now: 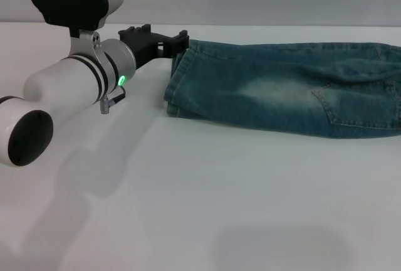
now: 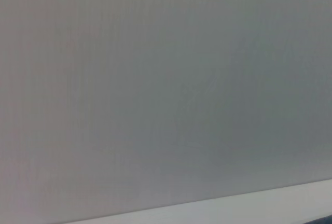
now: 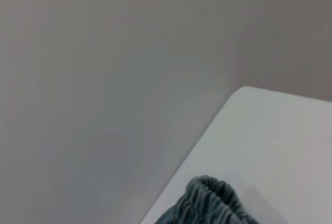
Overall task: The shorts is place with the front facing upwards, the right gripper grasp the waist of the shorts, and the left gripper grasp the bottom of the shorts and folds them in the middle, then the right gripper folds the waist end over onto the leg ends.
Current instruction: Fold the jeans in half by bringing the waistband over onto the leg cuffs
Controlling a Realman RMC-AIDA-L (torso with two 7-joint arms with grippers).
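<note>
White table (image 1: 207, 196) holds folded denim shorts (image 1: 288, 89); left gripper (image 1: 177, 46) is open beside their leg end.

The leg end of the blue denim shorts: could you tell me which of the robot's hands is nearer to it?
Left. The left hand is at the leg end of the blue denim shorts. The right hand is outside the head view, and its wrist camera sees only the gathered waistband.
</note>
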